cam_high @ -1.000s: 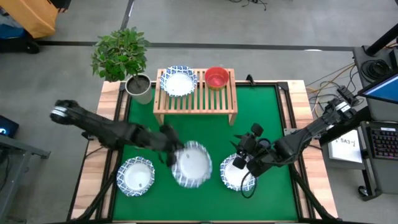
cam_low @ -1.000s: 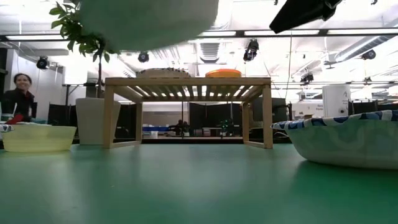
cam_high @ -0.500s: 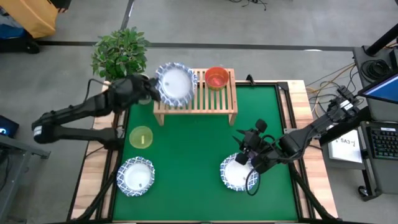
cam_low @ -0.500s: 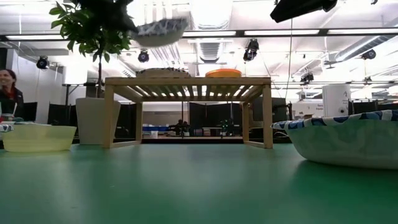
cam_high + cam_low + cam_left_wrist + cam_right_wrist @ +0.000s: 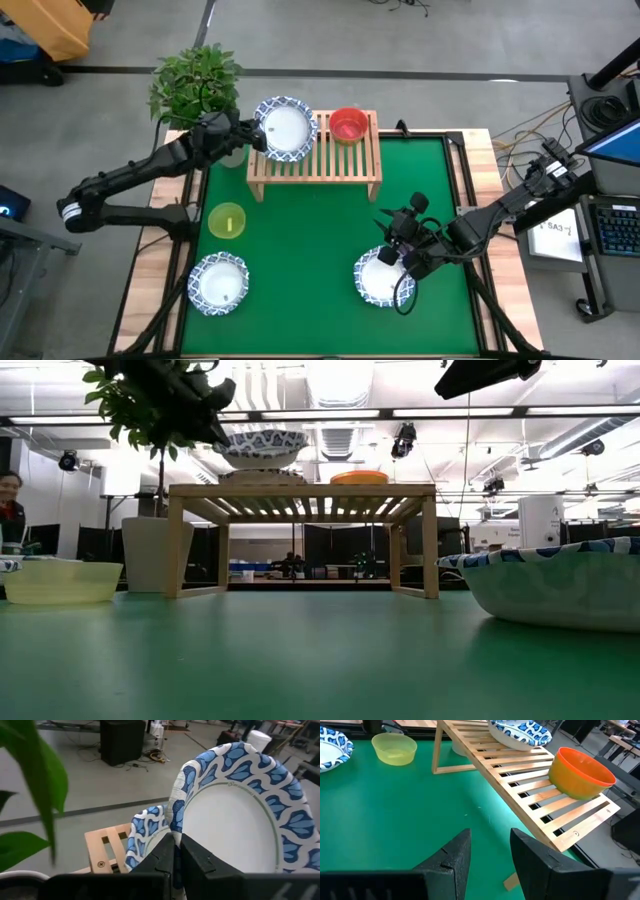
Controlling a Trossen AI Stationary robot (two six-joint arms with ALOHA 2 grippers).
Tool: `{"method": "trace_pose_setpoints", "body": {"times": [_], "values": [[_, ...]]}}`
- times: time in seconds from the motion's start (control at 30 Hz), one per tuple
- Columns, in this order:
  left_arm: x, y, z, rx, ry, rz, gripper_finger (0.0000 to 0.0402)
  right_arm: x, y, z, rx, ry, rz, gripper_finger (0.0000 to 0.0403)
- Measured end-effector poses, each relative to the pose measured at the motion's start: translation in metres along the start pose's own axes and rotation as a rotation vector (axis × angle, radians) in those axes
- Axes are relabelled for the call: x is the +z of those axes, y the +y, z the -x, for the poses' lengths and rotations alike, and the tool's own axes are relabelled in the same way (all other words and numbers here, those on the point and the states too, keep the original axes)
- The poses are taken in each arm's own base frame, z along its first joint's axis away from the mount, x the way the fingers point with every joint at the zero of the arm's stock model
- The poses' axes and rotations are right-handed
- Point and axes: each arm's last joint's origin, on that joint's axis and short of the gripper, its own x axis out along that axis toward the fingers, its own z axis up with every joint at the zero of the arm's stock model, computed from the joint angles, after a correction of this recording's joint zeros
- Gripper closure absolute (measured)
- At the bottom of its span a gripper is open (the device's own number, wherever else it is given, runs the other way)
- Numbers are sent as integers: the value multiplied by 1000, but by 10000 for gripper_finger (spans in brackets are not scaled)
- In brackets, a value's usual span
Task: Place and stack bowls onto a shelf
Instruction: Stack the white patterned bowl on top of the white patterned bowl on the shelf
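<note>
Left jaws (image 5: 176,851) pinch a patterned bowl's (image 5: 284,127) rim above the shelf (image 5: 345,162); right jaws (image 5: 490,851) gape, empty.

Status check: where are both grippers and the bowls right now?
Left gripper shut on patterned bowl, above shelf's bowl. Right gripper open over front-right bowl. Nothing blocking.

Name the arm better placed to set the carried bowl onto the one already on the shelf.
Left. Its gripper pinches the patterned bowl just above the shelved bowl. The right gripper hangs open over the front right bowl.
</note>
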Motion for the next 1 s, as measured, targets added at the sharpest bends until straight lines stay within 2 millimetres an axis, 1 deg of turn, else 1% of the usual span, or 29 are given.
{"method": "trace_pose_setpoints", "body": {"times": [0.1,0.4,0.53,0.7,1.0], "values": [[0,0,-3,18,-3,0,389,0,0,0,0,0,0,275],[1,1,-3,29,-17,9,362,-2,0,-1,-1,2,1,275],[1,1,-3,28,-17,9,344,-3,0,-1,-2,4,-11,275],[1,1,-3,28,-18,8,304,-4,0,-2,-3,6,-10,275],[3,2,0,23,-27,-30,210,-4,0,-2,-3,6,-10,275]]}}
